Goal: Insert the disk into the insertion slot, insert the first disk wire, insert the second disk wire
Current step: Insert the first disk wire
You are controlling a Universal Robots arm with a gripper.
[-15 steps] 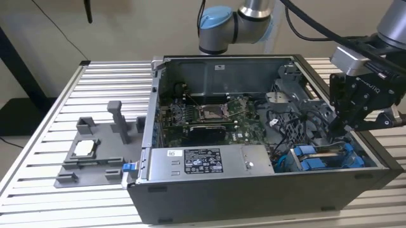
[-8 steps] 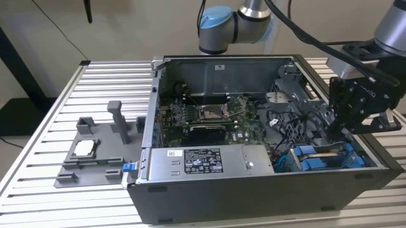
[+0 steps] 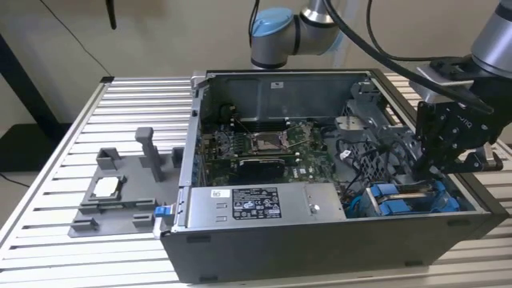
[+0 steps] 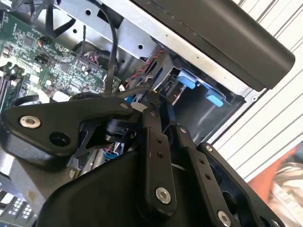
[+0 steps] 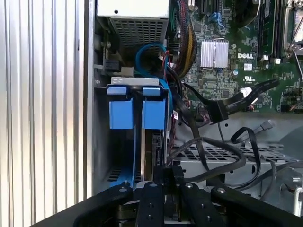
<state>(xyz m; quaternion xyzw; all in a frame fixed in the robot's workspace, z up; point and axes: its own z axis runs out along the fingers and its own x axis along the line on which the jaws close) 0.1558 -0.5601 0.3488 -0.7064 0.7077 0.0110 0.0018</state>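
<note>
Hand (image 5: 165, 171) closed tight, inside computer case (image 3: 320, 246), near disk (image 5: 154, 113) seated in bay, black wires (image 5: 215, 158) beside

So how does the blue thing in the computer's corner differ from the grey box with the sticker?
The carrier is bright blue plastic; the power box is grey metal. The carrier stands on edge in its bay, tabs up; the power box lies flat, white label up. The gripper hangs just above the carrier, away from the power box. Both sit inside the case.
</note>
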